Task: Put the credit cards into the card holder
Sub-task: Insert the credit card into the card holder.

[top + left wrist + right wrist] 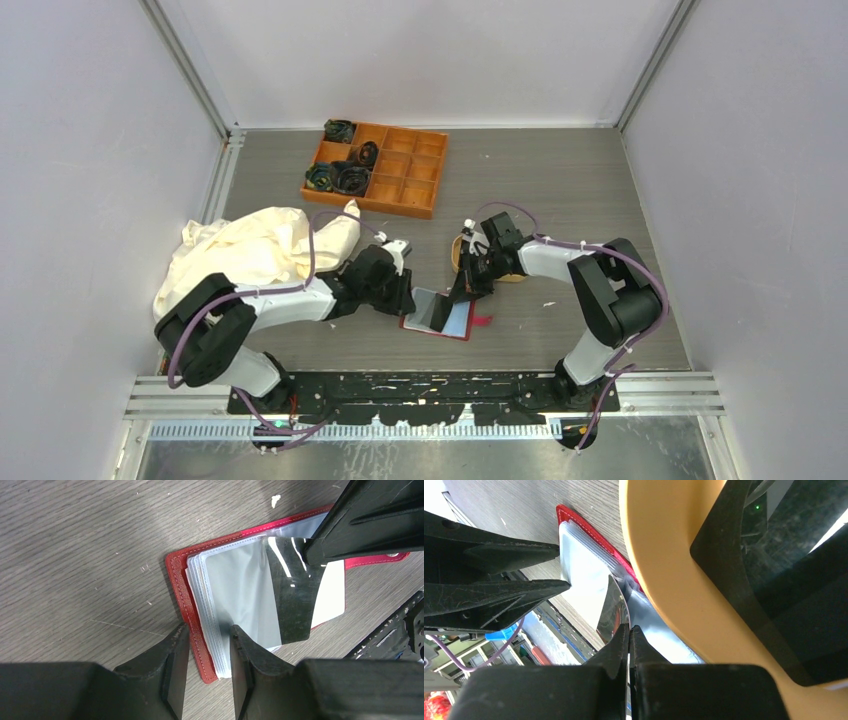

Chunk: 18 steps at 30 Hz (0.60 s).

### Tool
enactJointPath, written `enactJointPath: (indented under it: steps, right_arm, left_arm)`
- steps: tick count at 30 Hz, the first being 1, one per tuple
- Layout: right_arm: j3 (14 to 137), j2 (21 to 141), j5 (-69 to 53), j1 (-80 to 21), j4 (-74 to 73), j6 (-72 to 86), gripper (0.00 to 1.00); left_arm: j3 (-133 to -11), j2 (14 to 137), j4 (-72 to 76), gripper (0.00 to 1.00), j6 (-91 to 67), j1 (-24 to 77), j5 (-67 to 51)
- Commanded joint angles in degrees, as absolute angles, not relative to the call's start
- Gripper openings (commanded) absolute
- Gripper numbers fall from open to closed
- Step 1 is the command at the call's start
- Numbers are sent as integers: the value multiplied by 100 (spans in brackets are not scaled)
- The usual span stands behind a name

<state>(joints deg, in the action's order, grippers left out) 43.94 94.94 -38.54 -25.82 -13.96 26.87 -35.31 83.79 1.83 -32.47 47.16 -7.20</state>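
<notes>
Left wrist view has the red card holder [177, 587] lying open on the grey table [75, 555], its stack of clear sleeves [235, 585] facing up at centre frame. The left gripper [209, 635] stands at the bottom edge, jaws partly apart, one finger on the red cover and the other on the sleeves; it seems to pinch that lower left edge, though the contact itself is hard to make out. From the upper right the right gripper [312, 550] reaches in, clamped tight on a glossy black card [292, 600] that slants across the sleeves, its free end over the clear plastic.

In the right wrist view the pinched card [613, 610] rises edge-on at centre, with the holder's red corner [569, 517] above it and a tan tray [664, 555] filling the right side, more black cards [774, 580] inside it.

From the top camera the holder [455, 325] sits at lower centre between both grippers, a cream cloth [260, 250] at left and an orange compartment box [400, 170] at upper centre
</notes>
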Motion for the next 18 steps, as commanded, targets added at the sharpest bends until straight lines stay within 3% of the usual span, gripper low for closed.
enactJointPath:
  steps: [1,18]
  right_arm:
    - [4537,9646,-3447,-2688,-1342,2558,3]
    - [4625,9686,-3483,-2697,-1646,2505,3]
  left_arm:
    - [-3715,8600,444,34,-3151,4759,-949]
    - [-3784,8701,356,34,-3121,4710,-882]
